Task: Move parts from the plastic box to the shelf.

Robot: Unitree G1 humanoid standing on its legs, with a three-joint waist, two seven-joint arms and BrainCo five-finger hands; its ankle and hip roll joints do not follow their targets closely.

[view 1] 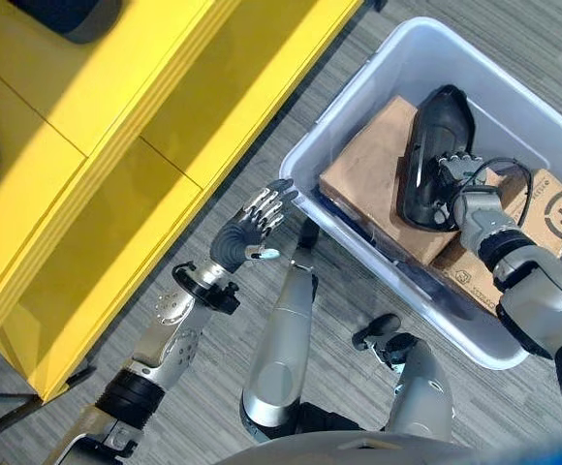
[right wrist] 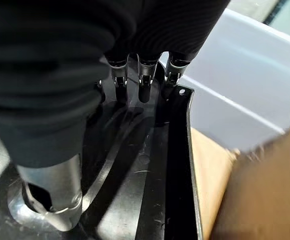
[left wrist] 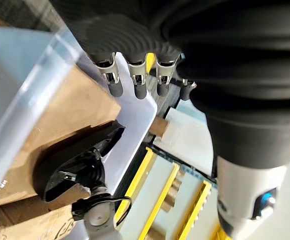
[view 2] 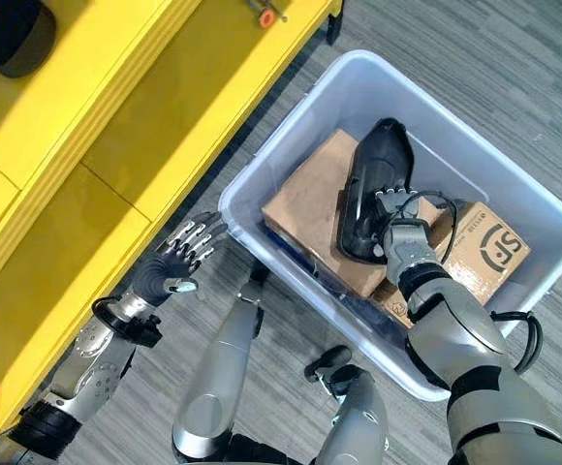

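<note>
The clear plastic box [view 1: 298, 160] stands on the floor at the right. In it a long black moulded part [view 1: 424, 145] lies across a brown cardboard carton [view 1: 363, 170]. My right hand [view 1: 463, 182] is inside the box, its fingers fairly straight with their tips [right wrist: 144, 92] on the part's ribbed edge and the thumb [right wrist: 55, 200] resting lower on it; the hand is open. My left hand [view 1: 250, 231] hovers open with fingers spread, just outside the box's near-left corner, between the box and the yellow shelf [view 1: 116, 126].
A second printed carton [view 1: 552, 211] lies at the box's right side. Dark rounded parts [view 2: 10, 34] sit on the yellow shelf at the top left. Grey plank floor [view 1: 359, 291] runs between the shelf and the box.
</note>
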